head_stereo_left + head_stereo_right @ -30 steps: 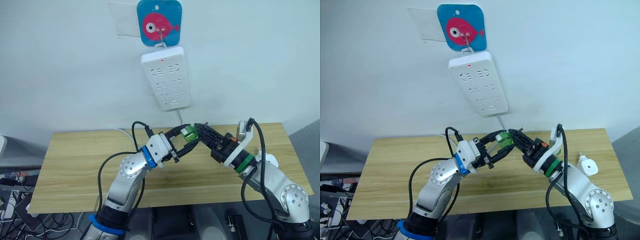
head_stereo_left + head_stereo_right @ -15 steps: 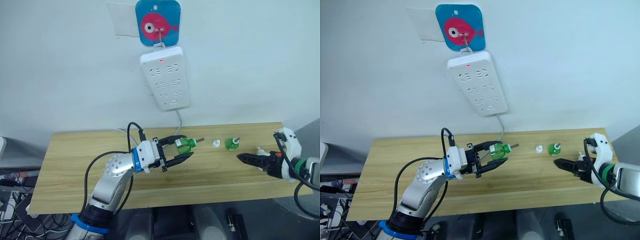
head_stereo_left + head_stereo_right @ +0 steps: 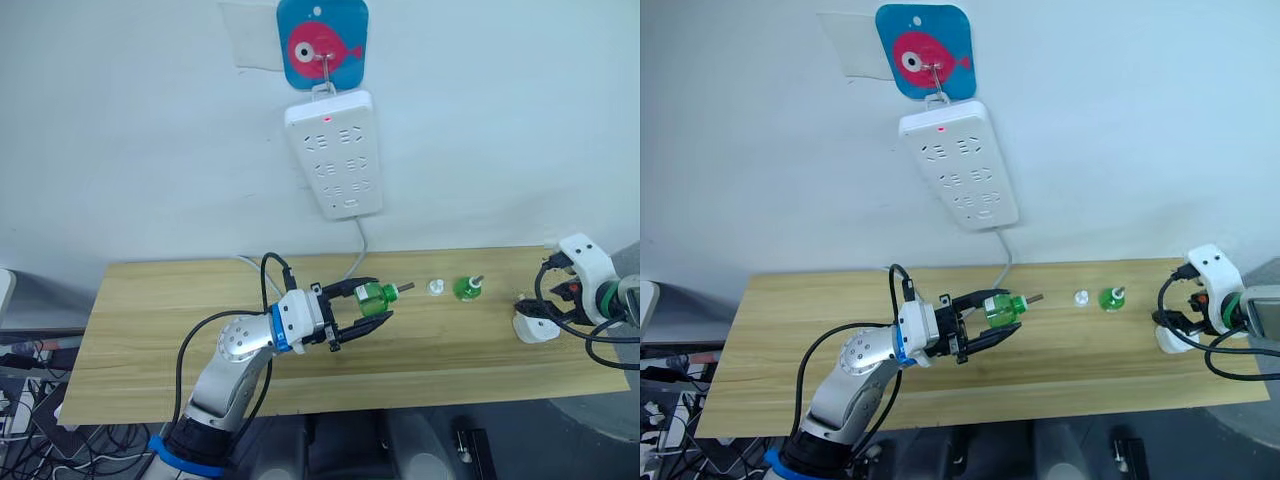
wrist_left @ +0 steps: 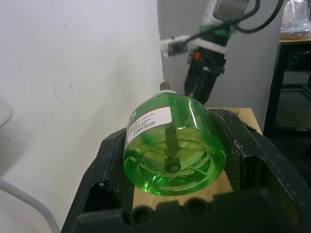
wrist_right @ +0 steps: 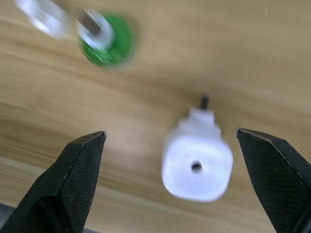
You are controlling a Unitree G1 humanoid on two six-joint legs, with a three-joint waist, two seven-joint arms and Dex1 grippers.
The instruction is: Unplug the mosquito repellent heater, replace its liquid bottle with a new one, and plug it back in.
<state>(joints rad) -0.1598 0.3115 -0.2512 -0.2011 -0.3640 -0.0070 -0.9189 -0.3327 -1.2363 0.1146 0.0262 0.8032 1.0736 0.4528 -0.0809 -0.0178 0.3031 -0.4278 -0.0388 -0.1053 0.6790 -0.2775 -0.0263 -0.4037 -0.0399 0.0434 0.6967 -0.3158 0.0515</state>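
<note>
My left gripper point(image 3: 378, 301) is shut on a green liquid bottle point(image 3: 372, 297), held on its side above the table's middle with its wick toward the right; the left wrist view shows the bottle's base point(image 4: 172, 154) between the jaws. The white mosquito repellent heater point(image 3: 530, 328) stands unplugged at the table's right end, vent hole up. My right gripper point(image 3: 531, 309) hovers just over it, open, with the heater point(image 5: 197, 164) between and below its fingers, not touched. A second green bottle point(image 3: 465, 288) stands upright on the table left of the heater.
A white power strip point(image 3: 335, 155) hangs on the wall under a blue fish hook plate point(image 3: 322, 45), its cable dropping onto the wooden table point(image 3: 160, 330). A small white cap point(image 3: 433, 288) lies beside the standing bottle.
A second ago both grippers met at the bottle mid-table. The right gripper has let go and swung to the right end, over the heater. The left keeps the bottle.
</note>
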